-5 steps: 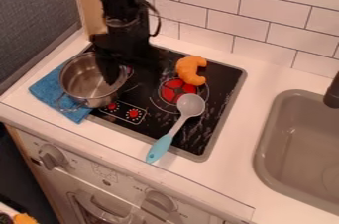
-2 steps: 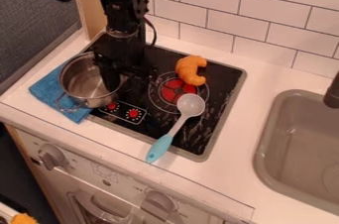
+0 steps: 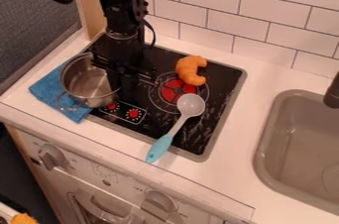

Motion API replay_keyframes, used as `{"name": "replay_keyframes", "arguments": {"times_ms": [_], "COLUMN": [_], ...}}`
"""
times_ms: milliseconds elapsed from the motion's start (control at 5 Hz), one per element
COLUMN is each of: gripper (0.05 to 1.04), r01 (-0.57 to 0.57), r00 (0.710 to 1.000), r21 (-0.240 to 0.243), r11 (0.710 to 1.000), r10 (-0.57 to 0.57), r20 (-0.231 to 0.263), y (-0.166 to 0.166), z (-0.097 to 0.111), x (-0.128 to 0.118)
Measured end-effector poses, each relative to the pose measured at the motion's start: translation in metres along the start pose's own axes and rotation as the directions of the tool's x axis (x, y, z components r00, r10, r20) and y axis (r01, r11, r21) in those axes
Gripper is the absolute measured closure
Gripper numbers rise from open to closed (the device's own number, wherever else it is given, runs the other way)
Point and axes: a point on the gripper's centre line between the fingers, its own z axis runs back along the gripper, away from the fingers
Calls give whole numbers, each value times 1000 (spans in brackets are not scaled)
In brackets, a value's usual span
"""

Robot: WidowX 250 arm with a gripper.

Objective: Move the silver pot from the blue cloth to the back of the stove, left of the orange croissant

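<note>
The black gripper hangs at the right side of the metal pot, over its rim, and covers part of that rim. Whether it touches the pot cannot be told. The open pot stands at the stove's left edge, partly over a folded blue cloth. Right of the gripper, an orange croissant lies at the back of the red burner mark. A spoon with a turquoise handle and pale grey bowl lies in front of it, its handle end past the stove's front edge.
The black stove top is set in a white counter. A grey sink with a dark faucet is at the right. White tiles line the back, and a wooden post stands behind the arm.
The gripper has come down and shifted slightly toward the front, along the pot's right side. The pot has shifted very slightly; croissant, spoon and cloth look unmoved.
</note>
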Motion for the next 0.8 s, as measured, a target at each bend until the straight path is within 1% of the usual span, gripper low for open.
{"name": "replay_keyframes", "arguments": {"times_ms": [200,400,600,800], "gripper": [993,1000,1010,1010], "r01": [-3,-6,-34,-20], "r00": [1000,999,991,993], "r21": [-10,-26,-19,-12], "r11": [1000,1000,999,1000], "r10": [4,7,36,21], "r20": [3,43,126,114], "y": [-2,-1,4,-10], "z": [2,20,44,34], "x": [0,11,46,73]}}
